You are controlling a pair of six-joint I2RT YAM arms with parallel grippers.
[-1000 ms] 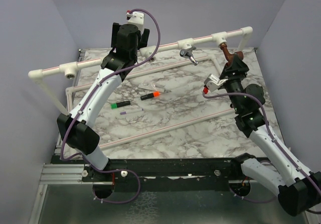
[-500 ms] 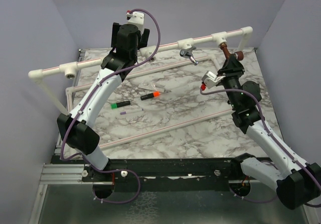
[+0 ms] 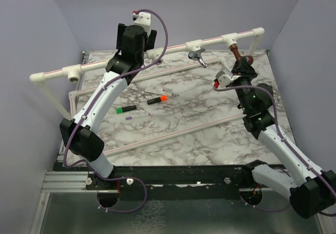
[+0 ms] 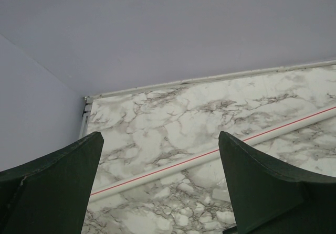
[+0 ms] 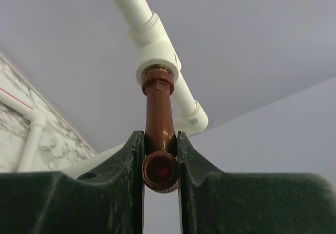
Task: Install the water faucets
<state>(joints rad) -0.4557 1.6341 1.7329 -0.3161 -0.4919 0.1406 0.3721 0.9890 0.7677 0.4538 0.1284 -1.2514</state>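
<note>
The marble-patterned table (image 3: 199, 103) is spanned at its far edge by a raised white pipe run (image 3: 105, 63). It is carried on uprights, so its outlets are held clear of the surface, presumably to leave room for a tap to hang beneath each one.

The right arm (image 3: 273, 134) is stretched toward the run's right end and angled upward, so that the outlet there is met from below. The left arm (image 3: 100, 103) is raised near the middle of the run and parked clear of the work. Its wrist view takes in tabletop, the walls behind it and a fixed lower rail of the pipe frame.

The left gripper (image 4: 160, 139) is seen with its fingers spread wide and nothing between them. The right gripper (image 5: 159, 139) is clamped narrowly on the copper faucet (image 5: 157, 103), with one finger pressed to each side of the body just above the spout's mouth. This hold is judged to suit turning the tap about its own axis.

The copper faucet's stem is entered in the tee (image 5: 156, 50) overhead, in line with the outlet — how far it is threaded home cannot be told. The chrome faucet (image 3: 197, 55) is hung from a tee further left and appears seated.

Two marker pens (image 3: 157, 99) lie mid-table, well apart from both grippers.
</note>
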